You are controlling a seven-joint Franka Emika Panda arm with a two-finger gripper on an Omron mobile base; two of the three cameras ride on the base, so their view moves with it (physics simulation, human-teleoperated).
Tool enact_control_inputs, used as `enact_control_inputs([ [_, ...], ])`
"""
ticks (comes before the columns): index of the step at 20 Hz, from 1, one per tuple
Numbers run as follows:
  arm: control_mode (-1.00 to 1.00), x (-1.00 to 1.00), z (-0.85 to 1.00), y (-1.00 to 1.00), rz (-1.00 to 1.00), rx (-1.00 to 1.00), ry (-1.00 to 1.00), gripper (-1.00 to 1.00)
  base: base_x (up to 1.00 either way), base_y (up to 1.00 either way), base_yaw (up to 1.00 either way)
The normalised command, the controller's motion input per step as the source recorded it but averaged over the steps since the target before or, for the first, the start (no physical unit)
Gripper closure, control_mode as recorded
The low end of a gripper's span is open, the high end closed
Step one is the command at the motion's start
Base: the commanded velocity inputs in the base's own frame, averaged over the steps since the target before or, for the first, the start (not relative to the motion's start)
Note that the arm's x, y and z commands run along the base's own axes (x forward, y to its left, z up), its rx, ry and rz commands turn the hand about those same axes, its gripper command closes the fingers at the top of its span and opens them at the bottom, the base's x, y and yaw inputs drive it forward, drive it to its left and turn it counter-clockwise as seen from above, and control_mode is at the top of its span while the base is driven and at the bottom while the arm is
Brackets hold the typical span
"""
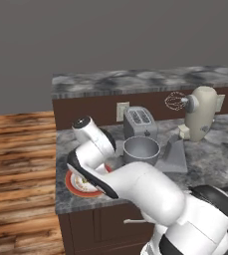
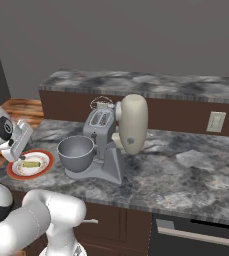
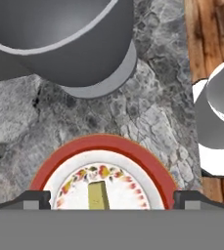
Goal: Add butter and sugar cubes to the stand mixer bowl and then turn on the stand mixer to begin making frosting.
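The butter point(image 3: 98, 196), a small pale yellow-green stick, lies in the middle of the red-rimmed plate point(image 3: 103, 144) near the counter's left front corner. My gripper point(image 3: 111, 201) hangs just above it, open wide, with one fingertip point(image 3: 35, 199) on either side of the stick. From the right base view the gripper point(image 2: 17, 156) points down at the butter point(image 2: 31, 164) on the plate point(image 2: 13, 172). The grey stand mixer bowl point(image 2: 76, 152) sits on the stand mixer's base, right of the plate. The stand mixer point(image 2: 133, 124) has its cream head tilted up, whisk raised.
A silver two-slot toaster point(image 1: 139, 122) stands behind the bowl point(image 1: 141, 149), against a raised back ledge point(image 1: 150, 82) with a wall outlet point(image 1: 122, 110). Wooden floor point(image 1: 16, 169) lies past the counter's left edge. My own arm covers most of the plate point(image 1: 71, 187) in the left base view.
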Motion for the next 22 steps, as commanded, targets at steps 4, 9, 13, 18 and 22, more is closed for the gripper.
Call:
enact_control_inputs([
  [4, -1.00, 0.22, -0.44, 0.28, 0.00, 0.00, 0.01, -1.00, 0.00, 0.00, 0.00],
  [9, -1.00, 0.34, -0.41, 0.19, 0.00, 0.00, 0.02, -1.00, 0.00, 0.00, 0.00],
  [13, -1.00, 0.45, -0.40, 0.10, 0.00, 0.00, 0.05, -1.00, 0.00, 0.00, 0.00],
  [18, -1.00, 0.36, -0.45, 0.09, -0.01, 0.00, 0.08, -1.00, 0.00, 0.00, 0.00],
  [22, -1.00, -0.01, -0.32, 0.03, -0.06, 0.00, 0.02, -1.00, 0.00, 0.00, 0.00],
])
